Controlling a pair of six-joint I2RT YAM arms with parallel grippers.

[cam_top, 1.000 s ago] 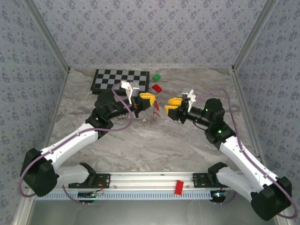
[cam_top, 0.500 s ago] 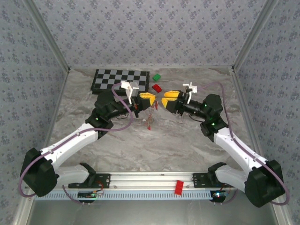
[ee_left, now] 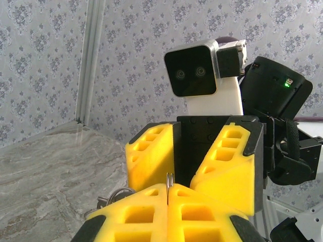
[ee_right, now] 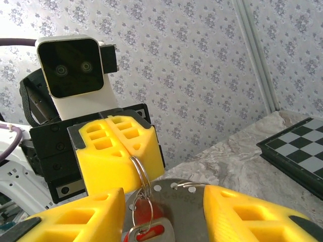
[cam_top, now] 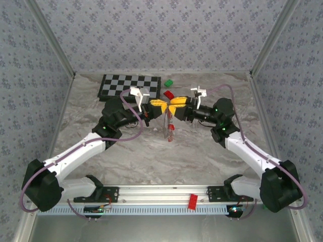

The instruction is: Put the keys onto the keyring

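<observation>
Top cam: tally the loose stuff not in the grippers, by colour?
Green block: 1
Red blocks: 2 (one beside the green one, one on the front rail)
Black-and-white checkerboard: 1
Total: 4

Right end effector point(cam_top: 172, 106) now beside keyring point(ee_right: 142, 177)

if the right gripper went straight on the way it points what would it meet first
Probably the keyring, hanging from the shut left gripper straight ahead of the open right gripper; depth is unclear.
</observation>
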